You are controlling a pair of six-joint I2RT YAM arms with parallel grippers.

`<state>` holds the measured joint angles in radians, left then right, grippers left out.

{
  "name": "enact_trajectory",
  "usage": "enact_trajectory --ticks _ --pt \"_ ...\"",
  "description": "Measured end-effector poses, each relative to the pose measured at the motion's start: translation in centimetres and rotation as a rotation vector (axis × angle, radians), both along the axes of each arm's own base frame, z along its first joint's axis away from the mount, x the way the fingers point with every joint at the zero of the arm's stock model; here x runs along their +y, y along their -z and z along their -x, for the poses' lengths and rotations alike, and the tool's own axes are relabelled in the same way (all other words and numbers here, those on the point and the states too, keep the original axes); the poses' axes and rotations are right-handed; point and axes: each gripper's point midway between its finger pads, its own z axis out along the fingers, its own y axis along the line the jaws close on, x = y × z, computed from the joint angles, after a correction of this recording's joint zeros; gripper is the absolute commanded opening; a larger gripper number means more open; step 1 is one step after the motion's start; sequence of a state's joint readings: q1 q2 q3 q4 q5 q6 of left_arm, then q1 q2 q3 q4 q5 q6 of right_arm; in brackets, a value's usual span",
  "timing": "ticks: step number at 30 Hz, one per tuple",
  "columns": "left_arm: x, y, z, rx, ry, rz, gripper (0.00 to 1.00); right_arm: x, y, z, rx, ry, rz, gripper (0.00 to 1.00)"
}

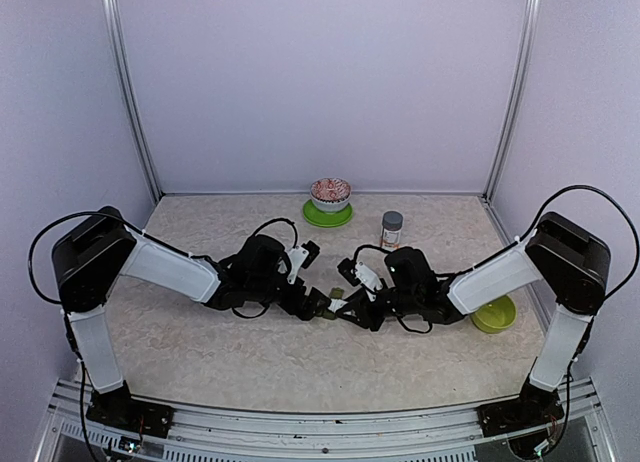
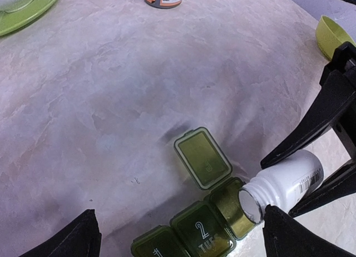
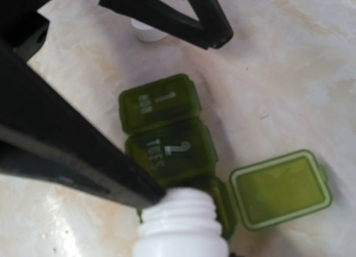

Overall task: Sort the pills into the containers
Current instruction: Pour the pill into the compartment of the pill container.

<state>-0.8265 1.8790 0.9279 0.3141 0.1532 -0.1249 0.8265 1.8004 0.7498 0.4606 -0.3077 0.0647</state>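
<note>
Leaning bottle (image 2: 289,179), mouth @ containers (image 2: 201,232) (3rd open)

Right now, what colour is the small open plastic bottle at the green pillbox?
White bottle, clearest in left wrist view.

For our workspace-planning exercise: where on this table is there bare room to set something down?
Bare tabletop lies back left, between the left wall and the green plate. Another strip runs along the near edge, between the arm bases. The centre is crowded: both arms' jaws meet at the pill organizer, the white bottle tipped at its open compartment.
</note>
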Motion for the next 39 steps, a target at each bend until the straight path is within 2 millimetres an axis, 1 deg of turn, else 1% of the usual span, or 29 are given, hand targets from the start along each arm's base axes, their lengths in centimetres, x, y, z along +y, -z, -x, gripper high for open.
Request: enact_trajectory --ticks 10,24,39 --pt "-0.12 0.18 -0.14 0.004 -0.001 -0.006 0.99 -0.05 0.33 0.13 0.009 -0.002 0.028 0.24" --pt "-0.11 0.21 -0.13 0.005 -0.001 -0.006 0.99 -0.08 -0.16 -0.40 0.009 0.011 0.065 0.25" --pt "-0.16 0.16 -0.16 0.004 0.000 -0.005 0.99 0.10 -0.44 -0.52 0.026 0.008 0.109 0.25"
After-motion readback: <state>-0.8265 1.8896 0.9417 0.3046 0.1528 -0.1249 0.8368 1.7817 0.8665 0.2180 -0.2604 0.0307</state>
